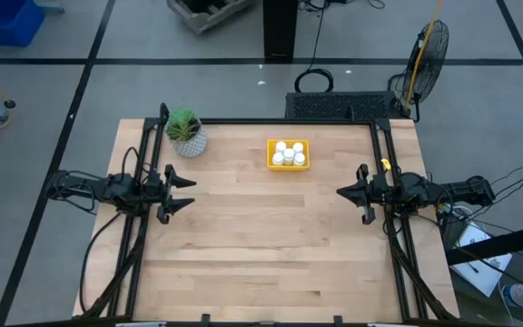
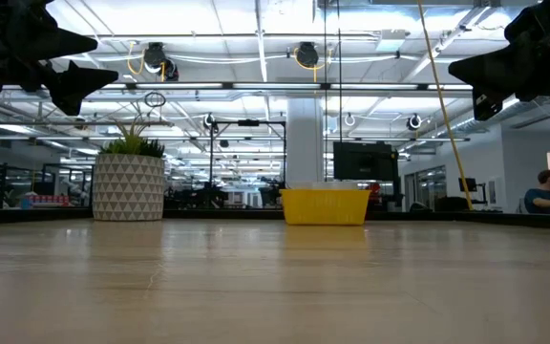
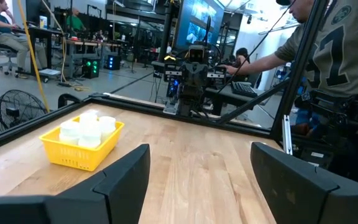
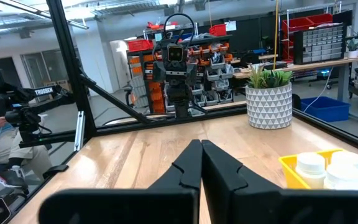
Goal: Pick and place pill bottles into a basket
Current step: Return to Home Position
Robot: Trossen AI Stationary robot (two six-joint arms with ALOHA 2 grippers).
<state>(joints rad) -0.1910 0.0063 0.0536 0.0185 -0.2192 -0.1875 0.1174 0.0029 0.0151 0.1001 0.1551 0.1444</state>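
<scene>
White, cylindrical, white-capped plastic pill bottles (image 1: 288, 153) sit clustered upright inside the shallow rectangular bright yellow plastic basket (image 1: 288, 167). From overhead, the basket stands near the far edge of the pale wooden plank bench (image 1: 261, 250). To the basket's left, and apart from it, stands a white diamond-patterned round pot (image 1: 189, 143) holding a spiky green plant.

The dark two-finger left claw (image 1: 185, 193) hangs at the bench's left side with its fingers spread wide and nothing between them. Opposite it, at the bench's right side, the dark two-finger right claw (image 1: 341, 192) has its fingers pressed together and grips nothing. Both claws point toward the middle of the bench and are well apart from the basket. The level view shows both raised clear of the wooden surface.

In the left wrist view, a person in an olive numbered jersey (image 3: 328, 56) stands just beyond the bench's right side, near the right arm's frame. Other people sit at desks in the room behind.
</scene>
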